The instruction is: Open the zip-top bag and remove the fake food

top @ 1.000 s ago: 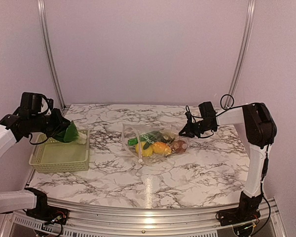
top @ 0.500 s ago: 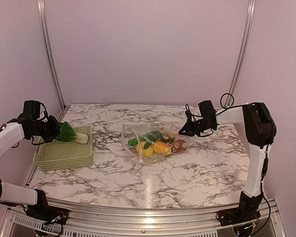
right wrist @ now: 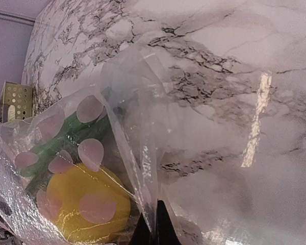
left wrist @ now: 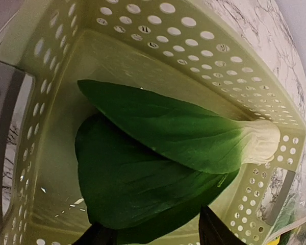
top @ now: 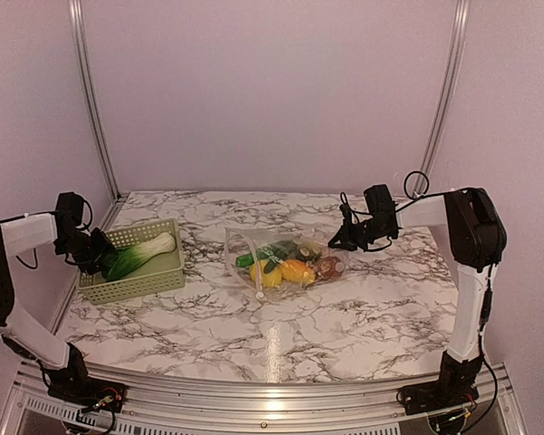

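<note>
The clear zip-top bag lies mid-table with fake food inside: a yellow piece, a green one and a brown one. My right gripper is shut on the bag's right edge; in the right wrist view its fingers pinch the clear film beside the yellow piece. A green-and-white leafy vegetable lies in the pale green basket. My left gripper is at the basket's left end, open, its tips astride the leaf.
The basket stands at the table's left edge, close to the left metal post. Marble tabletop shows in front of the bag. The basket's perforated wall rings the vegetable in the left wrist view.
My left arm has come down and carried the leafy vegetable into the basket, then its jaws opened. The basket has shifted and turned. The right gripper has stayed on the bag.
</note>
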### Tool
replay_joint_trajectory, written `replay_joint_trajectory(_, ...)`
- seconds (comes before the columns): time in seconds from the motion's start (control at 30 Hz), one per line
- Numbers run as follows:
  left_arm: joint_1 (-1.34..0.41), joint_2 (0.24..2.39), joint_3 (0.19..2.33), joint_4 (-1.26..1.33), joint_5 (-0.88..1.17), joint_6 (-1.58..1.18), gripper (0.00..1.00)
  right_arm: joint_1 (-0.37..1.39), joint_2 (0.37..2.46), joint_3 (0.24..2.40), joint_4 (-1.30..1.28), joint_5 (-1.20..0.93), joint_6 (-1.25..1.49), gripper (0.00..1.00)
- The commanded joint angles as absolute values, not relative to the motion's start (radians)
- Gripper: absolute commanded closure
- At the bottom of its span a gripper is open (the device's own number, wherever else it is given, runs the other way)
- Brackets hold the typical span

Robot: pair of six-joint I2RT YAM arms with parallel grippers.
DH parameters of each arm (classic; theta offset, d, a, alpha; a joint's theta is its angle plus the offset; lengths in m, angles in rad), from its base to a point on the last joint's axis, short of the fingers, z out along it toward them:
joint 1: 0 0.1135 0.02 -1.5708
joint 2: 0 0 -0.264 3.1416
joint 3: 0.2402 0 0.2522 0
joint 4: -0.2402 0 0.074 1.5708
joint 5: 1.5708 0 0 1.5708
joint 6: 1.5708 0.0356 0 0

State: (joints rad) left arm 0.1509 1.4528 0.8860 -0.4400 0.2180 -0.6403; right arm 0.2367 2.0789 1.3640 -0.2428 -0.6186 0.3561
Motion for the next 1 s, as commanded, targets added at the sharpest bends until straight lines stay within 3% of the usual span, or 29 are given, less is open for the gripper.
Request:
replay_joint_trajectory(0.0, 0.156, 1.386, 0.964, -0.512, 0.131, -0.608, 0.38, 0.225, 2.097, 1.401, -0.268, -0.604, 0.330, 1.00)
replay_joint_trajectory(0.13, 0.156, 1.319, 0.991, -0.523, 0.109, -0.613, 0.28, 0.225, 2.095, 1.397, -0.266, -0.611, 0.324, 1.00)
replay_joint_trajectory(0.3, 0.109, 1.261, 1.003, -0.456, 0.209, -0.572, 0.23, 0.225, 2.097, 1.395, -0.264, -0.626, 0.316, 1.00)
replay_joint_trajectory(0.53, -0.177, 1.318, 0.909, -0.097, 0.470, -0.635, 0.36, 0.227, 2.084, 1.369, -0.249, -0.651, 0.325, 1.00)
replay_joint_trajectory(0.73, -0.406, 1.511, 0.958, 0.087, 0.509, -0.656, 0.54, 0.234, 2.068, 1.339, -0.238, -0.657, 0.326, 1.00)
replay_joint_trajectory(0.97, -0.525, 1.756, 1.137, 0.038, 0.497, -0.559, 0.58, 0.245, 2.081, 1.356, -0.245, -0.658, 0.322, 1.00)
